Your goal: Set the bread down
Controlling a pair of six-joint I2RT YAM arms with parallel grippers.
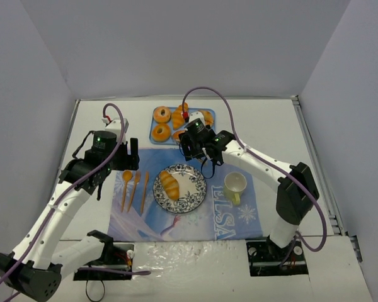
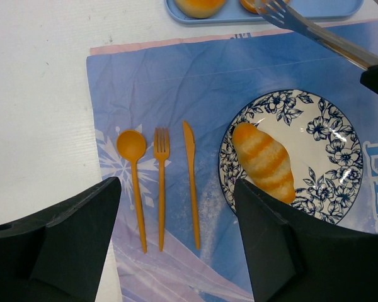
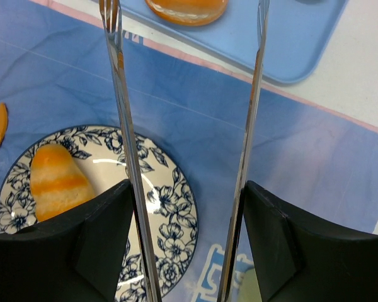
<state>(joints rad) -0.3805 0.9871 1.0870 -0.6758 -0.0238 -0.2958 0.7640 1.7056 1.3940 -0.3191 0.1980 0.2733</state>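
One ridged striped roll point(image 1: 169, 185) lies on the blue-flowered plate point(image 1: 198, 189); it also shows in the left wrist view point(image 2: 264, 160) and the right wrist view point(image 3: 57, 182). More bread, ring donuts point(image 1: 162, 114) and rolls, sits on the blue tray point(image 1: 152, 139) at the back. My right gripper point(image 1: 192, 148) is open around metal tongs point(image 3: 123, 94), which stand open and empty between the plate and the tray, their tips over the tray's near edge point(image 3: 290, 38). My left gripper point(image 2: 176, 245) is open and empty above the orange cutlery.
An orange spoon point(image 2: 132, 151), fork point(image 2: 161, 182) and knife point(image 2: 190, 182) lie left of the plate on the blue placemat point(image 1: 239, 220). A pale yellow mug point(image 1: 234, 184) stands right of the plate. Grey walls enclose the table.
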